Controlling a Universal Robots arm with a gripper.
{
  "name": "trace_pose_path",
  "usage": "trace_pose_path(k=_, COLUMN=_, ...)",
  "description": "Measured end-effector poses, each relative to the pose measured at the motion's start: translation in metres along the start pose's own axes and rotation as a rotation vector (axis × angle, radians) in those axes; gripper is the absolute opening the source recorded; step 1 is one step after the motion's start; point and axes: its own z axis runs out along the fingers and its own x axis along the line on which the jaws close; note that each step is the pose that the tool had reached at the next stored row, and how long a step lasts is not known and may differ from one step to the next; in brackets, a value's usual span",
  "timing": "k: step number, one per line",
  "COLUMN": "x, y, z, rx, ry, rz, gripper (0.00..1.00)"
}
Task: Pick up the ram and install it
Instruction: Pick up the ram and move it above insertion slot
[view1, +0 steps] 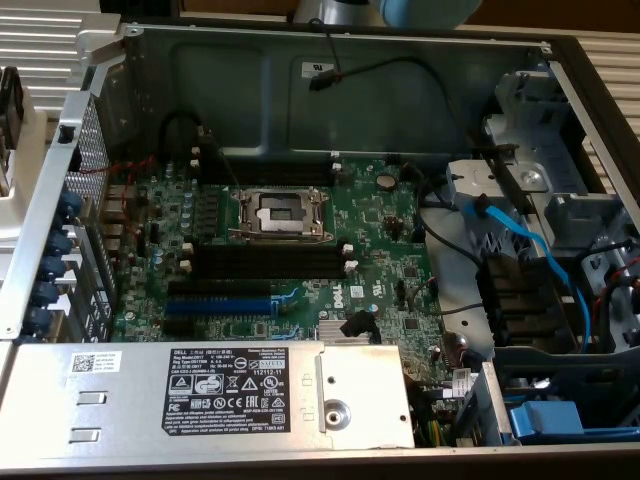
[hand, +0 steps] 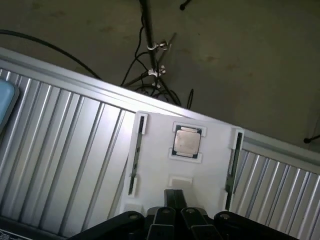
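In the wrist view a white holder (hand: 160, 172) lies on a ribbed metal surface. Two ram sticks stand on edge in its side grooves, one (hand: 136, 160) and the other (hand: 233, 157), both seen as thin dark strips. A processor chip (hand: 187, 142) sits between them. My gripper (hand: 175, 200) hovers above the holder's near edge, its black fingers (hand: 170, 199) pressed together with nothing between them. In the exterior view the black memory slots (view1: 268, 262) on the green motherboard (view1: 380, 250) stand without a stick.
The open computer case holds a processor socket (view1: 279, 213), blue expansion slots (view1: 218, 302), a grey power supply (view1: 200, 395) and blue cables (view1: 535, 255). The arm's blue joint (view1: 425, 10) hangs past the case's back wall. Cables (hand: 150, 70) cross the floor beyond the ribbed surface.
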Motion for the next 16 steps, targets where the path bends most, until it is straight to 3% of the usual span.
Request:
trace_pose_path(k=6, x=0.0, y=0.0, z=0.0006, rx=0.0004, ry=0.0, rz=0.0, gripper=0.1)
trace_pose_path(k=16, x=0.0, y=0.0016, z=0.0107, rx=0.0001, ry=0.0004, rz=0.0, gripper=0.1)
